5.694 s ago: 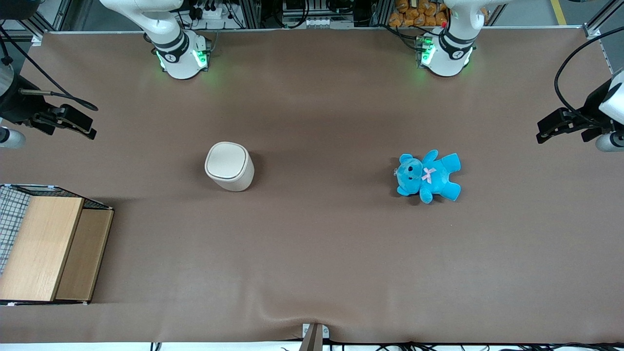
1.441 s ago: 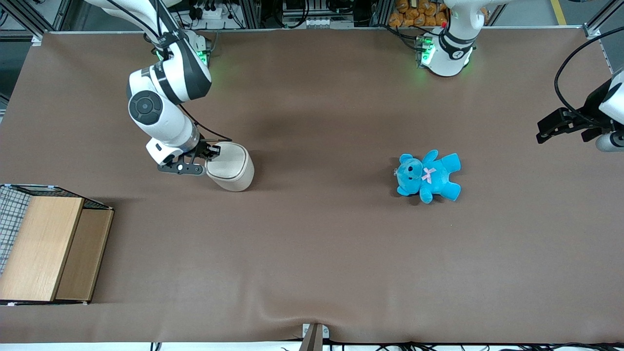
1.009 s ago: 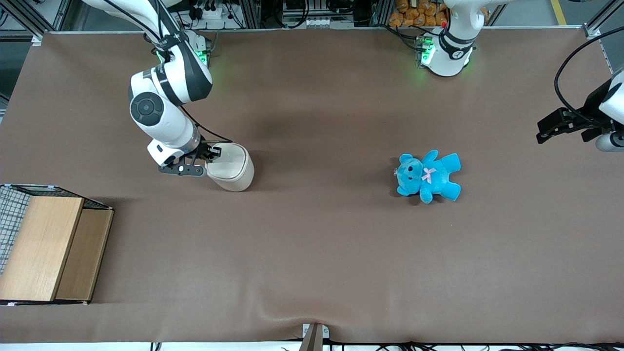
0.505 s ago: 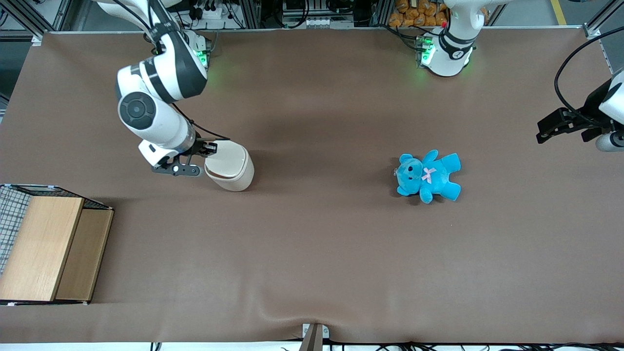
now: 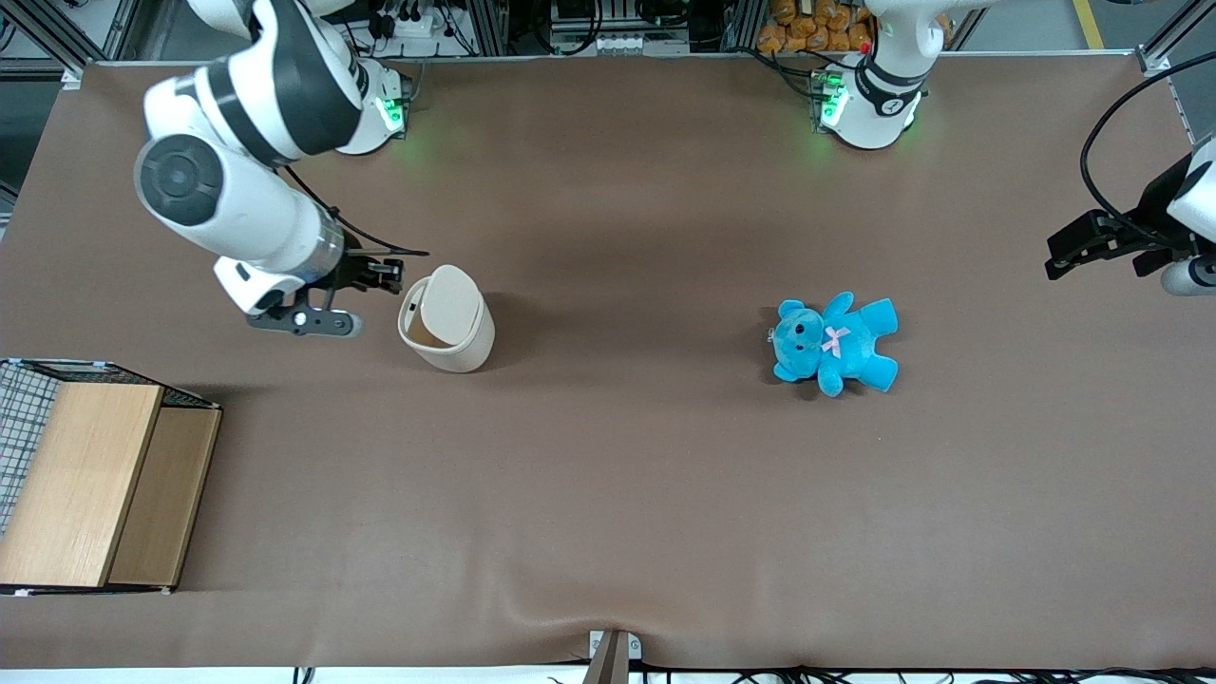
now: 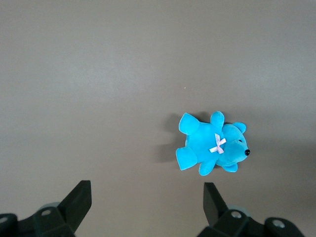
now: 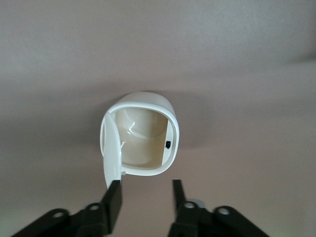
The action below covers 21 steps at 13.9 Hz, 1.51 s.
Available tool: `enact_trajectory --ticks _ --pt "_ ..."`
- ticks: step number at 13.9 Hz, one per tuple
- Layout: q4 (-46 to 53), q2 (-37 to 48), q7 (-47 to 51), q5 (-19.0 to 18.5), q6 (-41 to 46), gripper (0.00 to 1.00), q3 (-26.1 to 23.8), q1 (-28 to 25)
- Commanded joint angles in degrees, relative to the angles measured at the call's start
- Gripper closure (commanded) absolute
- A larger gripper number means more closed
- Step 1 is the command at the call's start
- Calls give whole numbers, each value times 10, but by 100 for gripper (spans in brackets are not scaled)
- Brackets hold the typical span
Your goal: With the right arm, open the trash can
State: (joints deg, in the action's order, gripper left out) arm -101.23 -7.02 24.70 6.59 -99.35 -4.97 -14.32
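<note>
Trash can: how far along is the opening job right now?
Done, by the look of it: the trash can has its lid swung up, and the right wrist view shows its hollow inside. The pincer is open, beside the can toward the working arm's end, holding nothing. Nothing obvious remains.

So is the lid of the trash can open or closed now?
Open. The lid stands raised on the trash can, whose hollow inside shows. The gripper, fingers apart, hangs beside it.

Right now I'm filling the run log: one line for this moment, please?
cream-white plastic trash can: lid up, inside visible | right arm's black gripper: jaws open, empty, beside can | blue plush teddy: untouched
</note>
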Motion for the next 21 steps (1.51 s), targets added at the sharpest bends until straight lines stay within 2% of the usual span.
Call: enact_trajectory --ticks 1,3,5,9,12,19,21 --pt "38 -5 2 13 29 0 -1 15" --pt "69 -5 -5 7 45 0 1 32" --pt "101 -5 -9 11 70 0 -5 81" --pt "136 2 -25 9 106 0 -6 129" --pt "182 6 -116 -9 131 0 -2 156" --pt "170 63 -134 -11 197 0 2 165" --pt "176 61 -136 -28 196 0 2 165"
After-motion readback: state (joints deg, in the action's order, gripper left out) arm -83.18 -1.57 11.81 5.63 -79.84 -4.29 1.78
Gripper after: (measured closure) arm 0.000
